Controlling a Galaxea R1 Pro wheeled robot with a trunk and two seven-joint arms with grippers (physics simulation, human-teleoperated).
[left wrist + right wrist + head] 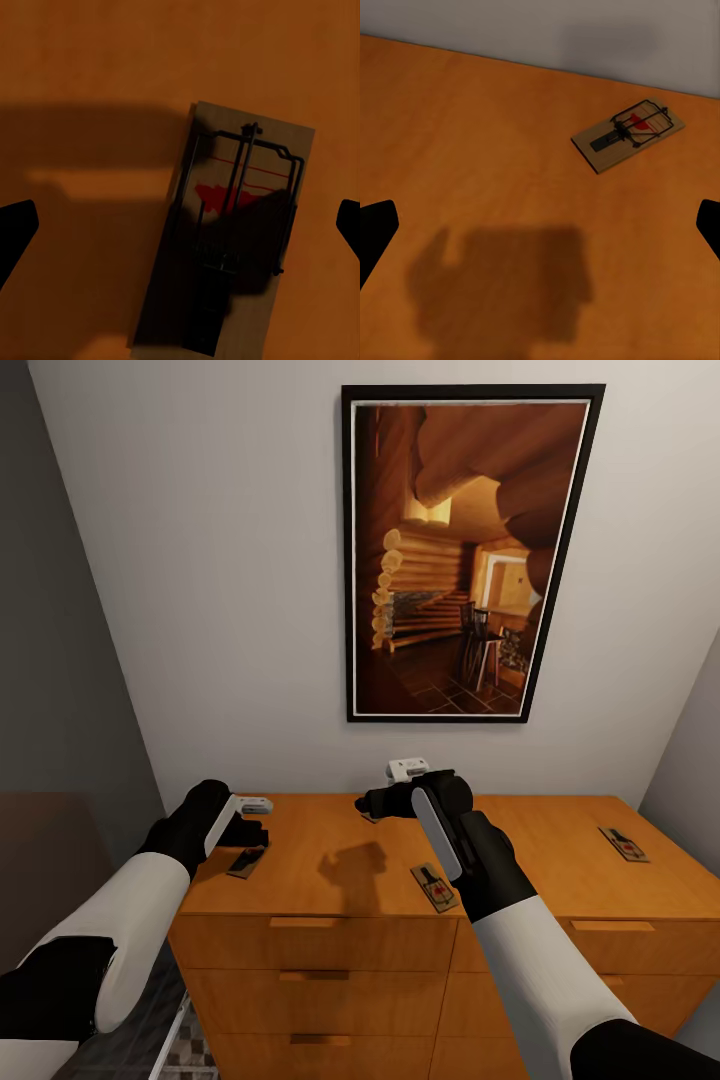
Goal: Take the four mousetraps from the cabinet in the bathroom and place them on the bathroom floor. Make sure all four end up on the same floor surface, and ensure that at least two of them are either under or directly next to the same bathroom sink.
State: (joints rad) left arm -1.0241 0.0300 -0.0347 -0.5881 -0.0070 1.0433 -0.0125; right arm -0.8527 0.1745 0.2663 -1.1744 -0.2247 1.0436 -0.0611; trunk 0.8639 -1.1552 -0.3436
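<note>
The cabinet (330,860), a low orange-brown chest with drawers, stands against the wall. On its top lie three mousetraps in plain sight: one at the left (245,862), one by the front edge (435,887) and one at the right (623,844). My left gripper (247,830) hovers open just above the left mousetrap (232,225), its dark fingertips (15,232) wide apart on either side. My right gripper (385,803) is open over the middle of the top. A mousetrap (628,135) lies ahead of it near the wall, with bare wood between its fingers.
A large framed picture (465,555) hangs on the white wall above the cabinet. A grey wall (50,660) closes the left side and another wall (690,760) the right. A strip of patterned bathroom floor (185,1050) shows at the cabinet's left foot.
</note>
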